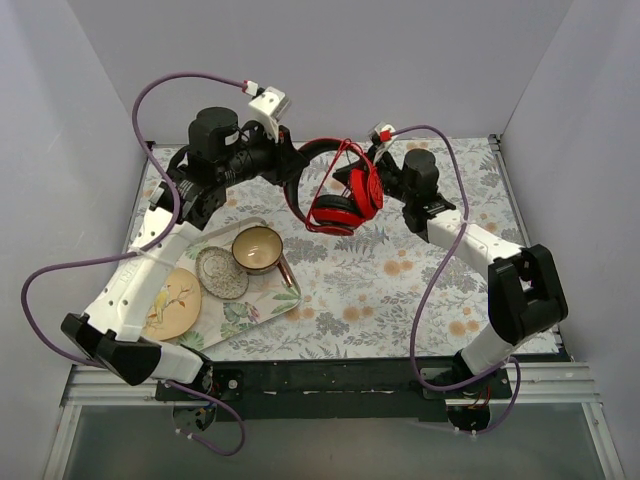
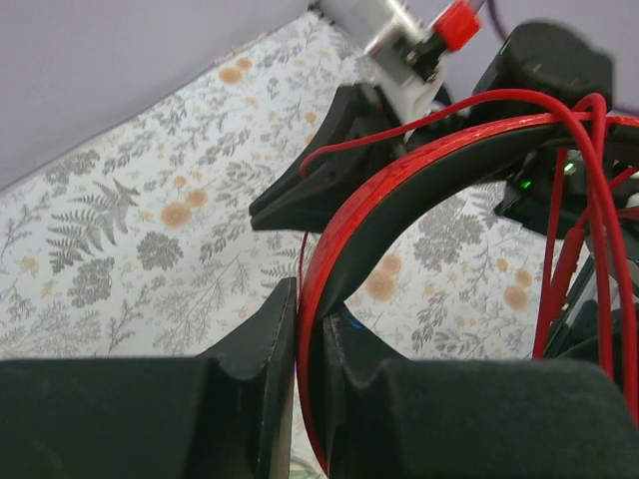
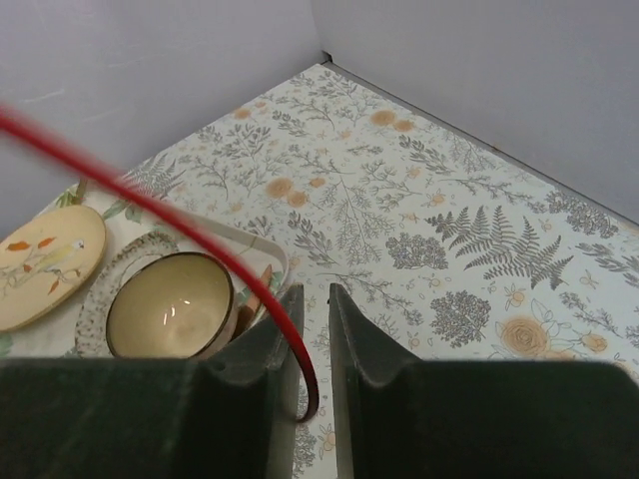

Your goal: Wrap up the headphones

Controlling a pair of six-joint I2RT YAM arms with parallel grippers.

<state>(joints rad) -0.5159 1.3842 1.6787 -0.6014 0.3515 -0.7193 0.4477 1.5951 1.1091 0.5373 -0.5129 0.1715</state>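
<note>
The red headphones [image 1: 345,205] hang above the floral table, ear cups folded together and low. My left gripper [image 1: 297,165] is shut on the headband [image 2: 399,190], red outside and black-lined inside; its jaws [image 2: 310,299] pinch the band edge-on. The thin red cable [image 2: 599,249] runs in loops over the headband. My right gripper [image 1: 373,160] is just right of the headband's top. In the right wrist view its jaws [image 3: 316,294] stand narrowly apart, and the red cable [image 3: 200,239] curves down between them along the left finger, with a gap to the right finger.
A floral tray [image 1: 250,300] lies front left with a tan bowl [image 1: 258,248] and a patterned glass dish [image 1: 220,272]. An oval painted plate [image 1: 172,303] lies on its left. White walls close in the back and both sides.
</note>
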